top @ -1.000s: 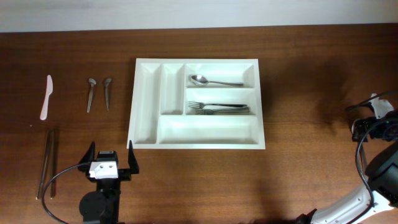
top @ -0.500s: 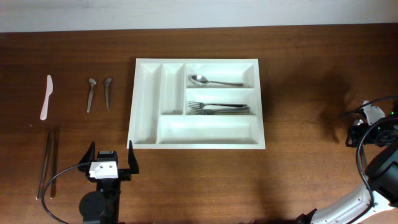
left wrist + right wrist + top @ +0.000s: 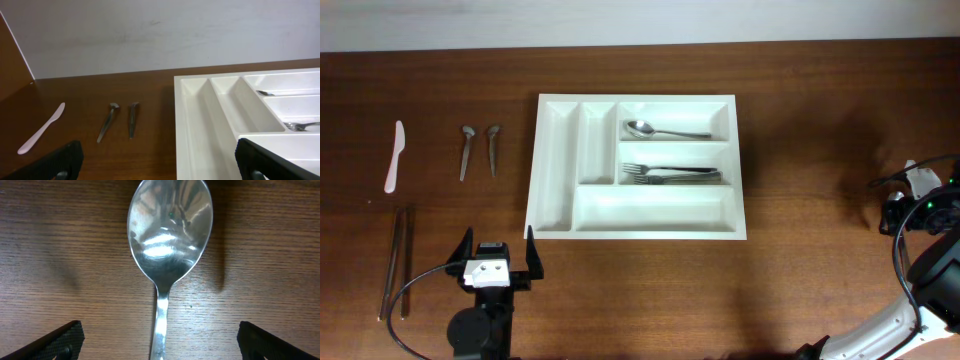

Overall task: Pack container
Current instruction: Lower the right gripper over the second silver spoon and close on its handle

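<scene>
The white container (image 3: 650,210) lies mid-table, with a spoon (image 3: 665,131) in its top long compartment and forks (image 3: 672,175) in the middle one. My left gripper (image 3: 498,258) stands open just off the container's front left corner, with nothing between its fingers (image 3: 56,161); the container's left rim (image 3: 182,125) fills the right of its view. At the far right edge my right gripper (image 3: 922,198) points down, open. Its wrist view shows a metal spoon (image 3: 169,235) lying on the wood, the handle running down midway between the fingers (image 3: 276,341), untouched.
Left of the container lie a white plastic knife (image 3: 395,156), two small metal spoons (image 3: 467,150) (image 3: 493,148) and a pair of long thin sticks (image 3: 395,262). The knife (image 3: 42,128) and small spoons (image 3: 107,121) also show in the left wrist view.
The right gripper has come down slightly. The left arm and the cutlery have not moved.
</scene>
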`<action>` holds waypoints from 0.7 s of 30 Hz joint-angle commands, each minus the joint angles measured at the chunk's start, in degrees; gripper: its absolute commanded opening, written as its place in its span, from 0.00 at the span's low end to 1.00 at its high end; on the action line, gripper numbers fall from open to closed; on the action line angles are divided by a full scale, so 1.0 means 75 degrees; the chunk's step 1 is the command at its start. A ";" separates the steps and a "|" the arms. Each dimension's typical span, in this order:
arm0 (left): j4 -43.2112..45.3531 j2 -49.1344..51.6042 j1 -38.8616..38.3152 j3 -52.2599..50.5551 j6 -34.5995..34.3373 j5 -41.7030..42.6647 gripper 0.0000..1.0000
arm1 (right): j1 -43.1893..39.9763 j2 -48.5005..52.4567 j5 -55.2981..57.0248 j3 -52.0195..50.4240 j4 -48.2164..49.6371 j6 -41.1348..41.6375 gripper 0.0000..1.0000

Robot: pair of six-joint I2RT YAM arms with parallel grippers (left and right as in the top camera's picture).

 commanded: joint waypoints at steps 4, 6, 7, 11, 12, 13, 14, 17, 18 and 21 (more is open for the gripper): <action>-0.0026 -0.0035 0.0050 -0.0038 -0.0073 0.0006 0.99 | -0.0017 0.0140 0.0096 -0.0035 0.0087 -0.0029 0.99; -0.0026 -0.0035 0.0050 -0.0038 -0.0073 0.0006 0.99 | -0.0017 0.0143 0.0102 -0.0035 0.0099 -0.0032 0.99; -0.0026 -0.0035 0.0050 -0.0038 -0.0073 0.0006 0.99 | -0.0015 0.0140 0.0096 -0.0035 0.0111 -0.0032 0.99; -0.0026 -0.0035 0.0050 -0.0038 -0.0073 0.0006 0.99 | -0.0015 0.0172 0.0096 -0.0035 0.0099 -0.0029 0.99; -0.0026 -0.0035 0.0050 -0.0038 -0.0073 0.0006 0.99 | -0.0017 0.0187 0.0093 -0.0035 0.0079 -0.0029 0.99; -0.0026 -0.0035 0.0050 -0.0038 -0.0073 0.0006 0.99 | -0.0015 0.0216 0.0096 -0.0035 0.0064 -0.0026 0.99; -0.0026 -0.0035 0.0050 -0.0038 -0.0073 0.0006 0.99 | -0.0015 0.0245 0.0096 -0.0035 0.0044 -0.0026 0.99; -0.0026 -0.0035 0.0050 -0.0038 -0.0073 0.0006 0.99 | -0.0015 0.0297 0.0093 -0.0035 0.0038 -0.0026 0.99; -0.0026 -0.0035 0.0050 -0.0038 -0.0073 0.0006 0.99 | -0.0015 0.0297 0.0096 -0.0035 0.0061 -0.0026 0.99; -0.0026 -0.0035 0.0050 -0.0038 -0.0073 0.0006 0.99 | -0.0015 0.0297 0.0096 -0.0035 0.0079 -0.0026 0.99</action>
